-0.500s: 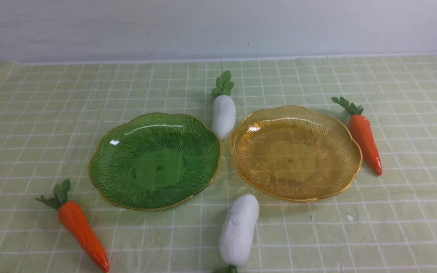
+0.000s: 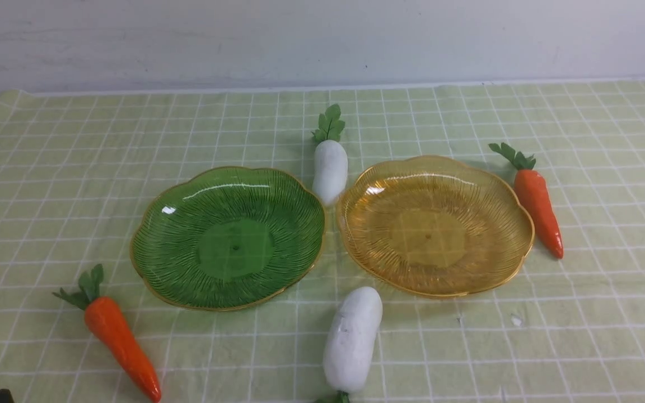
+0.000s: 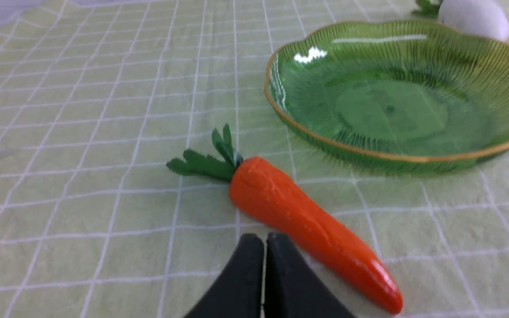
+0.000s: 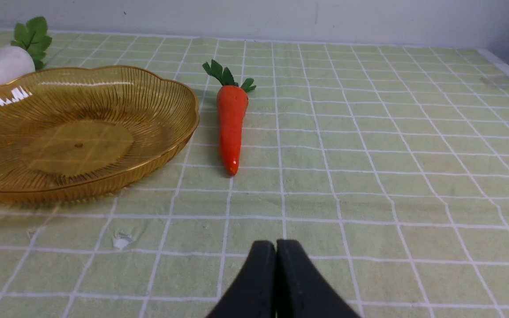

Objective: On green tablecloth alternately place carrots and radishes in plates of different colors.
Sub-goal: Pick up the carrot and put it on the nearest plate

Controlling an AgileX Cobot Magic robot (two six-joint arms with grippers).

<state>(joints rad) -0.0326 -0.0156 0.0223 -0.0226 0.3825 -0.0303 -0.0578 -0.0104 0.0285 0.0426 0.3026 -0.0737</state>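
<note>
Nothing plated, both jaws closed; wobble and rolling are the risks

I have the left gripper (image 3: pixel 265 240) with its fingers together, nothing between them; right gripper (image 4: pixel 275 247) likewise closed and holding nothing; both plates bare, so the task reads as unstarted to me. Left carrot (image 2: pixel 121 344) lies on the green tablecloth (image 2: pixel 216 352), near side of the green plate (image 2: pixel 235 248), off to its left; right carrot (image 2: pixel 539 210) lies just beside the amber plate (image 2: pixel 428 237), on its right; far radish (image 2: pixel 330 170) sits between the plates at the back, near both rims; near radish (image 2: pixel 353 341) is on the cloth in front of the gap, leaves toward me and partly cut off by the frame.

What could go wrong: I go down without opening first and the closed tips shove the left carrot; glossy taper, so a grip too near the point could let it slip or swivel; right carrot is so close to the amber rim that a wide-open finger could knock the plate; far radish, same trouble with two rims; near radish is plump and could roll if one finger touches early; cloth is wrinkled, dragging low might pull it; order could slip too, carrot then radish wants keeping.
</note>
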